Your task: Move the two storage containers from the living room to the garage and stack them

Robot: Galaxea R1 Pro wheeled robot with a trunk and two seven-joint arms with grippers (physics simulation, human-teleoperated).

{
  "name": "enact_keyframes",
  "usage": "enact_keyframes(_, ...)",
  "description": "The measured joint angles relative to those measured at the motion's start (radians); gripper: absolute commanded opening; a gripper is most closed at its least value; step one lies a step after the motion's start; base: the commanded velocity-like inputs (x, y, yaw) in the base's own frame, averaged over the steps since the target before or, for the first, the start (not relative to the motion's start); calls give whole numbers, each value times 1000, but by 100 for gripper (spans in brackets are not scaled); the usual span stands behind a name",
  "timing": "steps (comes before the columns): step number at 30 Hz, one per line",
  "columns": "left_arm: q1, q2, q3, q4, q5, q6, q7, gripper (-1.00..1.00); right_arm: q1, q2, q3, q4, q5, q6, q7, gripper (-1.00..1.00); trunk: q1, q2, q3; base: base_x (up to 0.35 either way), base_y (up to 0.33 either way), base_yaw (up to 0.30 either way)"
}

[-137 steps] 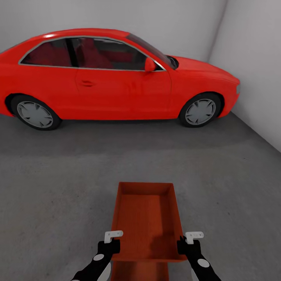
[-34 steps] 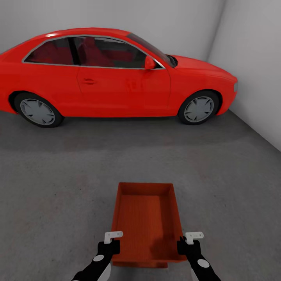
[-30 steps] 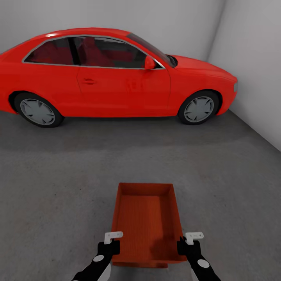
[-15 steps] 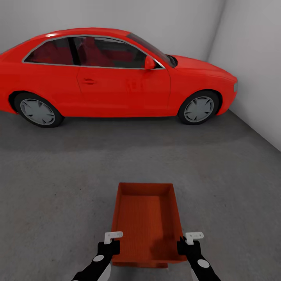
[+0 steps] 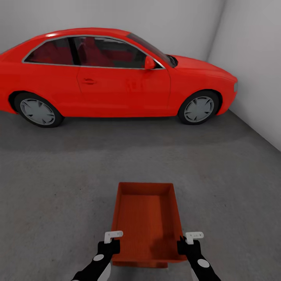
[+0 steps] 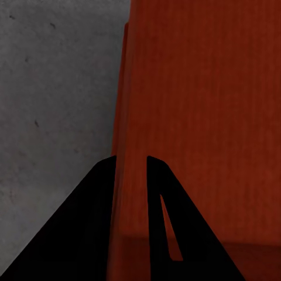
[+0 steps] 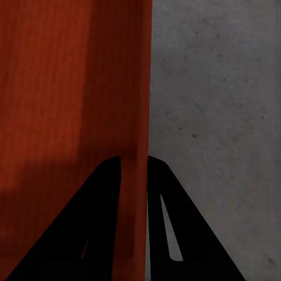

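One orange-red open-topped storage container [image 5: 145,218] is held low over the dark grey garage floor [image 5: 58,195], its long axis pointing away from me. My left gripper [image 5: 113,242] is shut on its left wall near the near corner, and my right gripper [image 5: 188,242] is shut on its right wall. The left wrist view has the dark fingers [image 6: 105,205] straddling that wall [image 6: 132,117]; in the right wrist view the fingers [image 7: 111,199] straddle the other wall [image 7: 143,88]. Under the near end, a thin strip of the second container [image 5: 156,265] peeks out; the rest is hidden.
A red car [image 5: 117,74] stands side-on across the far part of the garage. A white-grey wall [image 5: 253,78] runs along the right. Open concrete floor lies to both sides of the containers and between them and the car.
Over the last second nothing has visibly moved. Compared with 4.6 s ago, the view has shifted slightly and far less of the lower container shows beneath the held one.
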Motion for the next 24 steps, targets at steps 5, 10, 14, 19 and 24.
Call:
enact_keyframes(5, 0, 0, 0, 4, 0, 0, 1, -100, 0, 0, 0, 3, 0, 0, 0, -100, 0, 0, 0, 0, 0, 0)
enact_keyframes(10, 0, 0, 0, 4, 0, 1, 1, -100, 0, 0, 0, 4, -1, 0, 0, -100, 0, 0, 0, 0, 0, -64)
enact_keyframes(14, -1, 0, -1, 2, 0, 2, 1, -100, 0, 0, -1, 3, -1, 0, 0, -100, 0, 0, 0, 0, 0, -62)
enact_keyframes(19, 0, 0, -1, 1, 0, 2, 1, -100, 0, 0, 0, 3, -1, 0, 0, -100, 0, 0, 0, 0, 0, -3)
enact_keyframes(24, 0, 0, -1, 2, 0, 1, 1, -100, 0, 0, -1, 3, -1, 0, 0, -100, 0, 0, 0, 0, 0, 0)
